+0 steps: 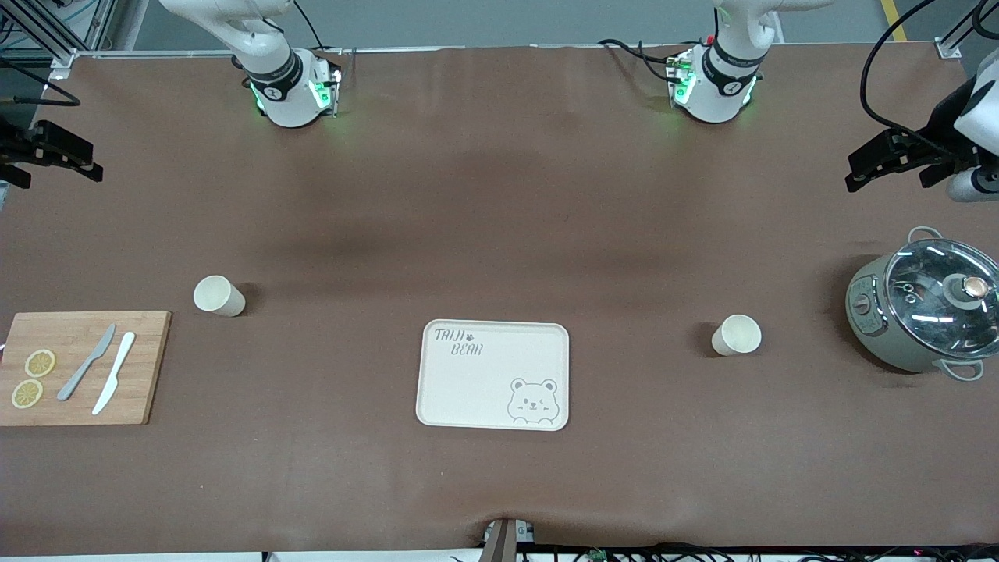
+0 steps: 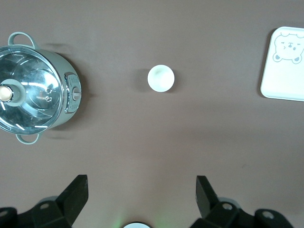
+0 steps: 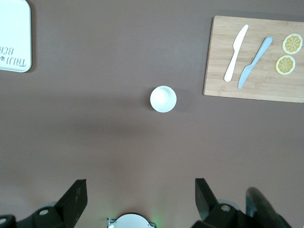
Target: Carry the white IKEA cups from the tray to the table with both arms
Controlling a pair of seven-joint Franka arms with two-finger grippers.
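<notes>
Two white IKEA cups stand upright on the brown table. One cup (image 1: 218,296) is toward the right arm's end, and it shows in the right wrist view (image 3: 163,99). The other cup (image 1: 736,335) is toward the left arm's end, and it shows in the left wrist view (image 2: 161,78). My left gripper (image 1: 852,173) hangs high over the left arm's end of the table, open and empty (image 2: 141,190). My right gripper (image 1: 92,165) hangs high over the right arm's end, open and empty (image 3: 141,190). Neither gripper touches a cup.
A cream bear-print tray (image 1: 494,375) lies mid-table between the cups, nearer the front camera. A grey pot with a glass lid (image 1: 925,304) stands beside the left arm's cup. A wooden cutting board (image 1: 148,367) with two knives and lemon slices lies beside the right arm's cup.
</notes>
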